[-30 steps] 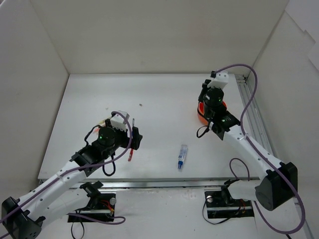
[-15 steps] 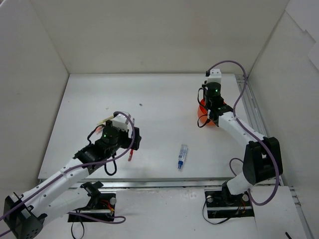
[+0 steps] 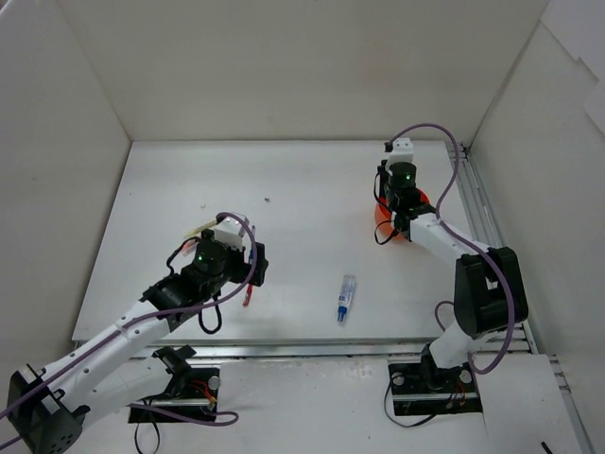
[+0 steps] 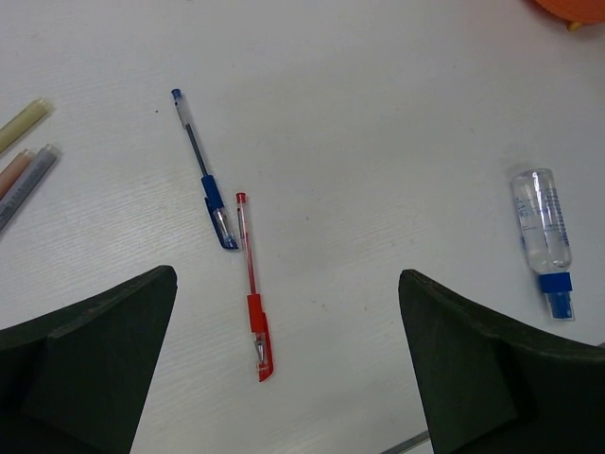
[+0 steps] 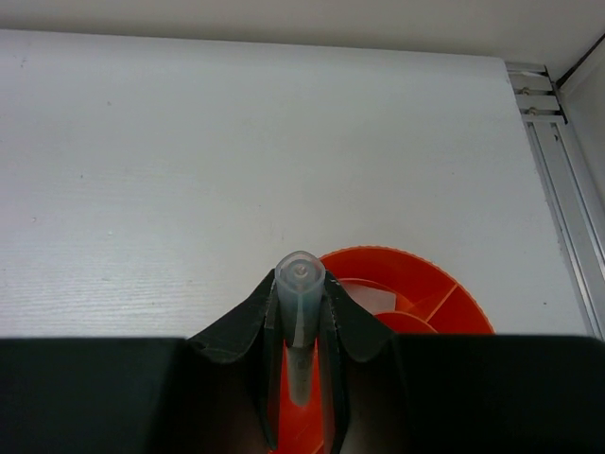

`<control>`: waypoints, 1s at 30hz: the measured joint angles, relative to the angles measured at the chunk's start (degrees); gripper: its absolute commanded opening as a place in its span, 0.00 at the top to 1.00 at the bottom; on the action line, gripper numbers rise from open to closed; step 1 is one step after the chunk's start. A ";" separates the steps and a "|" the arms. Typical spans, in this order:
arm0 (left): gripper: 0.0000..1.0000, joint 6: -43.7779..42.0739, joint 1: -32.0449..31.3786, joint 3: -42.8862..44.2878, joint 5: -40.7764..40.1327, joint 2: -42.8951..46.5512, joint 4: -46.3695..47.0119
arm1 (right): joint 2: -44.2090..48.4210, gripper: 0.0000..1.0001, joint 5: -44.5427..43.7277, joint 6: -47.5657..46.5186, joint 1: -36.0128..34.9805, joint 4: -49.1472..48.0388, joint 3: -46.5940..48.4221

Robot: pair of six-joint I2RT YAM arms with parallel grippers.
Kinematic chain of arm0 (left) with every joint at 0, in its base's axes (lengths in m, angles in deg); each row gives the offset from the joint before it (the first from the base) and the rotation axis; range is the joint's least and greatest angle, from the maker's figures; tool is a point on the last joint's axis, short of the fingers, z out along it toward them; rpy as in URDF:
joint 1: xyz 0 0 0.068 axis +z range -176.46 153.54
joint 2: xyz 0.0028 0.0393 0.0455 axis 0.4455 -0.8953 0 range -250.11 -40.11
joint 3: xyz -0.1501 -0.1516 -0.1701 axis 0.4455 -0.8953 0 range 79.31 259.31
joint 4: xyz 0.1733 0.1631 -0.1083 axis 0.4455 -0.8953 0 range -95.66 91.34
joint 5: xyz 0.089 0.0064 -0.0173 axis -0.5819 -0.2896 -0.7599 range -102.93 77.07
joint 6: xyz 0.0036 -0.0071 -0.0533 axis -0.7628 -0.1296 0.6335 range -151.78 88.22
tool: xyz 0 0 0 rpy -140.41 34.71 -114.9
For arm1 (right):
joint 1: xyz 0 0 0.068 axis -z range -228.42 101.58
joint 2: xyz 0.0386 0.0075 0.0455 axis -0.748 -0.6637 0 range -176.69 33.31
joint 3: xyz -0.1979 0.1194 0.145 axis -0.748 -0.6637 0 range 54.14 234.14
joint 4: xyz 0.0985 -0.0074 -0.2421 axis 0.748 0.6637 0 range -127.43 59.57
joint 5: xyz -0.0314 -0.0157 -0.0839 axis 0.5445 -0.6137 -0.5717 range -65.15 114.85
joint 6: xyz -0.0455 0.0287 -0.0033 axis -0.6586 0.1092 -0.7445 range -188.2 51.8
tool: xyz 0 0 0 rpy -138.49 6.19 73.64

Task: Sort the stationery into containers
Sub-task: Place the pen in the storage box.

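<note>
While the top view mostly hides the orange cup (image 3: 380, 216) behind the right arm (image 3: 444, 241), the right wrist view shows the right gripper (image 5: 301, 295) pinching a pale translucent pen (image 5: 300, 274) over it. The left gripper (image 4: 284, 284), spread wide, hangs above a red pen (image 4: 251, 293), a blue pen (image 4: 202, 170) and a blue-capped clear tube (image 4: 546, 232); the markers (image 4: 26, 175) are cut off at the edge.

You have a white counter (image 3: 312, 189) with loose stationery on it. Toward its left, a blue pen (image 4: 203, 175) and a red pen (image 4: 251, 293) lie just beside each other, nearly parallel. Further left lie a yellow marker (image 4: 25, 122), a pale orange marker (image 4: 13, 170) and a grey marker (image 4: 30, 178), the last two side by side. A blue-capped clear tube (image 3: 346, 298) lies alone near the front edge. The orange cup (image 5: 402, 252) stands at the right, near the metal rail (image 3: 480, 213).
</note>
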 measured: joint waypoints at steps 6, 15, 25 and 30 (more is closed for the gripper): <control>0.00 0.00 0.00 0.00 0.00 1.22 -0.24 | -2.78 0.89 0.33 0.17 0.00 -1.51 -2.25; 0.00 0.37 0.00 0.00 -0.04 2.58 -1.07 | -1.66 0.53 1.68 2.58 0.02 -2.91 -4.24; 0.00 4.33 0.00 1.01 0.00 1.73 -5.88 | 10.58 0.02 6.34 4.20 -0.55 -2.89 -8.98; 0.00 9.29 0.00 1.01 -0.04 1.51 -9.44 | 18.34 0.02 7.63 3.82 -4.26 -0.46 -9.68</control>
